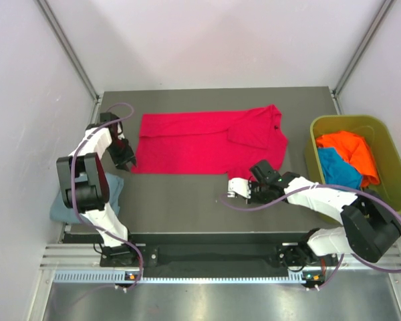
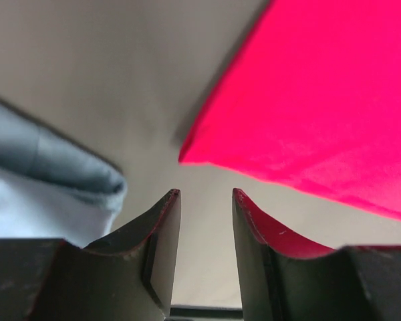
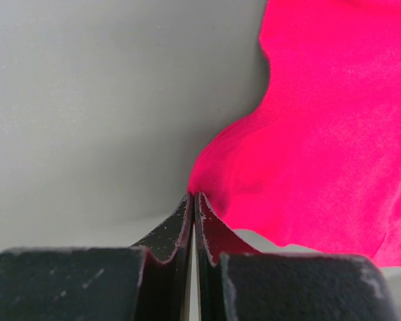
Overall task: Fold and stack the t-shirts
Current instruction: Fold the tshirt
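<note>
The crimson red t-shirt (image 1: 207,142) lies spread across the middle of the table, with one sleeve folded over at its right end. My right gripper (image 1: 231,183) is at the shirt's near right corner. In the right wrist view its jaws (image 3: 194,194) are shut, pinching the tip of the red cloth (image 3: 321,134), which rises to them in a point. My left gripper (image 1: 128,162) is beside the shirt's near left corner. It is open (image 2: 206,192) with only bare table between the fingers. The red corner (image 2: 307,100) lies just ahead to the right. The folded grey-blue t-shirt (image 2: 33,180) lies to the left.
The grey-blue t-shirt (image 1: 87,197) sits at the table's left edge, under the left arm. An olive-green bin (image 1: 385,144) at the right holds the orange t-shirt (image 1: 351,148) and the turquoise t-shirt (image 1: 337,168). White walls close in the table on both sides.
</note>
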Motion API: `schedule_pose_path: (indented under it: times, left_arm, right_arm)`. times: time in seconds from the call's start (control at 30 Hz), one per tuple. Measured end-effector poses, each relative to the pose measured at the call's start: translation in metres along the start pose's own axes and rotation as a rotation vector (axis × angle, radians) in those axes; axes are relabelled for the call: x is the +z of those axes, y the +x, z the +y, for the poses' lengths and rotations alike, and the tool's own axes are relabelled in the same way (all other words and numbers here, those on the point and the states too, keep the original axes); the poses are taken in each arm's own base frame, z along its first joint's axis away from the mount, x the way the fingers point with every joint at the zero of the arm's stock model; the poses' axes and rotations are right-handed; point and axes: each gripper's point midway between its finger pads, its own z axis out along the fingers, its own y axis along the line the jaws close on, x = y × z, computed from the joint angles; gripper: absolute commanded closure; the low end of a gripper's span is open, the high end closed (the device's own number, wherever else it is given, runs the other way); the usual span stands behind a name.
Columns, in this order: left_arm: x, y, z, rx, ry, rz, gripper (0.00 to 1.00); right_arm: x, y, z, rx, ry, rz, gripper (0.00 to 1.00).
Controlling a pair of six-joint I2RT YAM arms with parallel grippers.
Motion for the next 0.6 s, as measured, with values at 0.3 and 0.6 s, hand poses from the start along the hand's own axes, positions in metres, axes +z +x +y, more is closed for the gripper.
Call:
schedule_pose_path:
  times: [0.3,0.6]
  left_arm:
    - [0.028,-0.008,0.01,0.03,-0.062,0.041,0.59]
    - [0.039,-0.018,0.01,0.043,-0.067,0.037,0.68]
  right_arm:
    - [-0.001,0.0,-0.002,0.015,0.007,-0.003,1.0]
    - [-0.001,0.001,-0.004,0.03,0.013,-0.004,1.0]
